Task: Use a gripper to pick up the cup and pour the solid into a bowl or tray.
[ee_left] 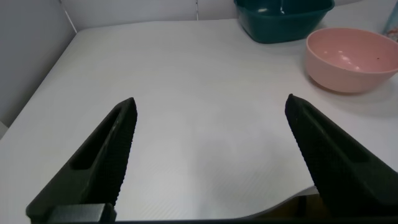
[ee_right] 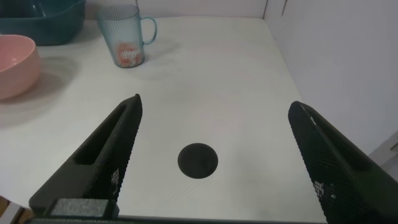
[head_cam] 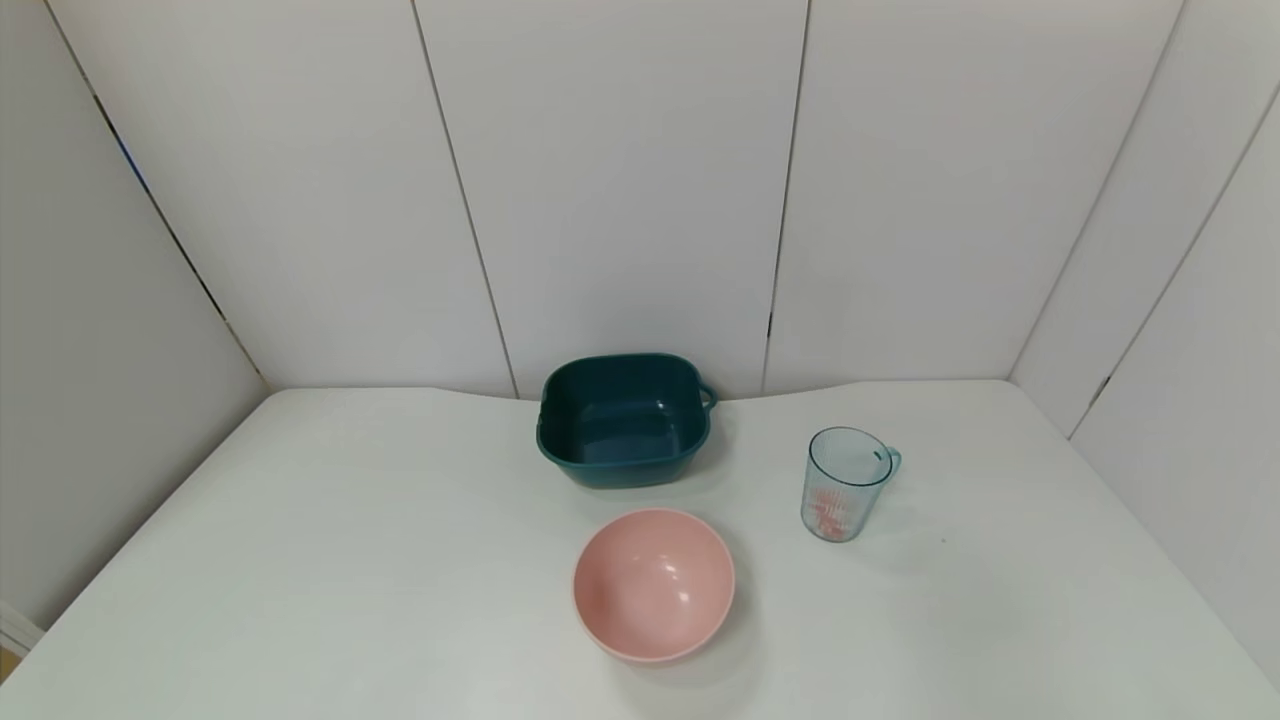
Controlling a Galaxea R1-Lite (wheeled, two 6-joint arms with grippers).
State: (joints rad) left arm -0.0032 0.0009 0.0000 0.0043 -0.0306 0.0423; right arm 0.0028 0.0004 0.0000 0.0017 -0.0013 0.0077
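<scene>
On the white table (head_cam: 400, 560), right of the pink bowl (head_cam: 653, 584) and well apart from it, stood the cup (head_cam: 845, 485), upright, its handle turned away from the bowl. The solid (head_cam: 828, 512) lay as a small heap at its bottom. Thin ribbed plastic with so little inside looked light and easy to tip, and probably slick, so a hold across the body below the rim seemed safer than the small handle. Behind the bowl sat the teal tub (head_cam: 625, 420), empty. The right gripper (ee_right: 211, 155) hung near the table edge, well short of the cup, jaws spread wide and empty. The left gripper (ee_left: 208, 155) was parked likewise, open, off to the bowl's other side.
</scene>
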